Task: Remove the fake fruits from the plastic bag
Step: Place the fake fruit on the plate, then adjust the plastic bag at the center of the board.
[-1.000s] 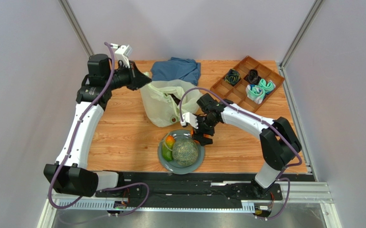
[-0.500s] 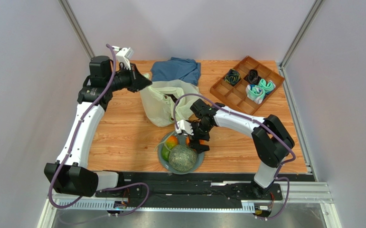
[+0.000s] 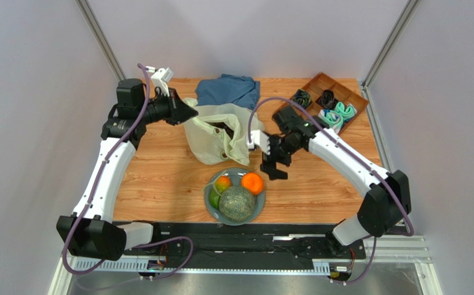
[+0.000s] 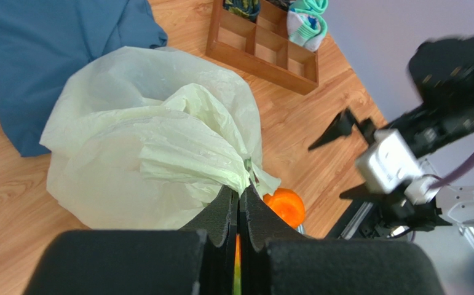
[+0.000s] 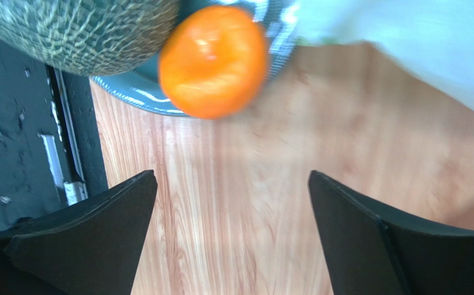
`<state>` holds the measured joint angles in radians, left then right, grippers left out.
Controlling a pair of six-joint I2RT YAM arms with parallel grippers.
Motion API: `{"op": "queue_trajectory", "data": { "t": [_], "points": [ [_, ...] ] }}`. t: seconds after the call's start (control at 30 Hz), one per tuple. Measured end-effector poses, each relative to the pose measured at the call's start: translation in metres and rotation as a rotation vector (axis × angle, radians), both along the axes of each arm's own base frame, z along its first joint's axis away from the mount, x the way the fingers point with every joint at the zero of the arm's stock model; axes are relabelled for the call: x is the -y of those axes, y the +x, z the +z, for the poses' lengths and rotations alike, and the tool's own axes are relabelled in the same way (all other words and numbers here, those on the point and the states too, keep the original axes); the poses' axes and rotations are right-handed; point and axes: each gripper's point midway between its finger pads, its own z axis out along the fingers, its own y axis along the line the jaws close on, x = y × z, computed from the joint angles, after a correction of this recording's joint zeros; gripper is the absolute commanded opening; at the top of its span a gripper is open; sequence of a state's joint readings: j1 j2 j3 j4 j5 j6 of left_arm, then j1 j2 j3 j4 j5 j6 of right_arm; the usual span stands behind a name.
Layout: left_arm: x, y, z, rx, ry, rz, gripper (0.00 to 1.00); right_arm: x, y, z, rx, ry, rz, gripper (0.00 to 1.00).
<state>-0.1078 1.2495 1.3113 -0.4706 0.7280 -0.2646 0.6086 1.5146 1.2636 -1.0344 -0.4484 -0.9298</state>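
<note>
The pale yellow-green plastic bag (image 3: 211,135) lies at the table's middle back. My left gripper (image 3: 191,110) is shut on a gathered fold of the plastic bag (image 4: 159,141) at its top left and holds it up. A dark fruit shows inside the bag's mouth (image 3: 224,130). The netted green melon (image 3: 237,203), an orange (image 3: 252,182) and an orange-and-green piece (image 3: 219,184) lie on the grey plate (image 3: 210,206). My right gripper (image 3: 275,166) is open and empty above bare wood right of the bag; the orange (image 5: 213,60) and melon (image 5: 85,27) show beyond it.
A blue cloth (image 3: 228,90) lies behind the bag. A wooden divided tray (image 3: 310,120) with rolled socks (image 3: 336,115) stands at the back right. The black rail (image 5: 18,141) runs along the table's near edge.
My right gripper has let the orange go on the plate and has drawn back up and to the right, open. The left gripper has stayed holding the bag.
</note>
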Motion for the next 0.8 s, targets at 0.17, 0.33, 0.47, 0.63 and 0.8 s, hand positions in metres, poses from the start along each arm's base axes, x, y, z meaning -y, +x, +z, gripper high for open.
{"op": "queue_trajectory", "data": {
  "t": [0.17,0.33,0.47,0.63,0.8],
  "points": [
    [0.001,-0.023,-0.007,-0.018,-0.022,-0.017,0.00,-0.005,0.040,0.080,0.077,0.129,-0.215,1.00],
    [0.001,-0.046,-0.003,0.003,-0.038,-0.034,0.00,-0.041,0.063,0.129,0.100,0.308,-0.363,0.93],
    [0.002,-0.060,0.000,0.016,-0.050,-0.047,0.00,-0.085,0.075,0.118,0.080,0.310,-0.385,0.89],
    [0.001,-0.068,-0.001,0.024,-0.052,-0.050,0.00,-0.115,0.068,0.058,0.106,0.165,-0.395,0.93],
    [-0.011,-0.065,-0.006,0.007,-0.047,-0.005,0.00,-0.107,0.097,0.032,0.244,0.041,-0.526,0.87]
  ]
}}
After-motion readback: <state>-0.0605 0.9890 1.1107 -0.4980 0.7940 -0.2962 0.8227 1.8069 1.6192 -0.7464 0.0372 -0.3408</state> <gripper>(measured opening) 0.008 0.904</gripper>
